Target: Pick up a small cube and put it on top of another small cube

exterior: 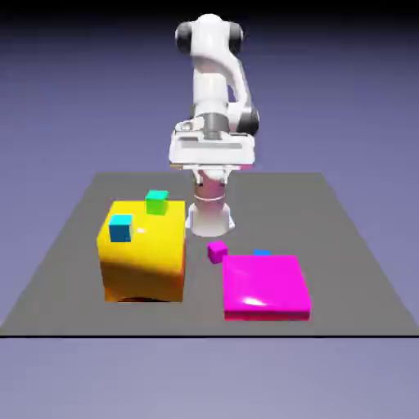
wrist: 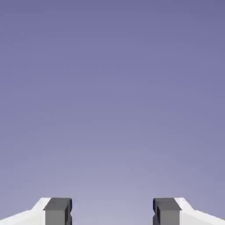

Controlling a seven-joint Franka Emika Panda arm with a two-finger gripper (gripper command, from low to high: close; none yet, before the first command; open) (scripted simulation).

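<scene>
One white arm raised at far side, hand high over own base; end effector wide open, nothing between fingertips, plain backdrop beyond. Small cube deep blue, on tabletop, right of magenta cube, at far edge of magenta slab. Slab hides most of it; contact with slab can't be told.

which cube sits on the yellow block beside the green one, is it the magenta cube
No, the cyan cube sits there; the magenta cube is on the table.
</scene>
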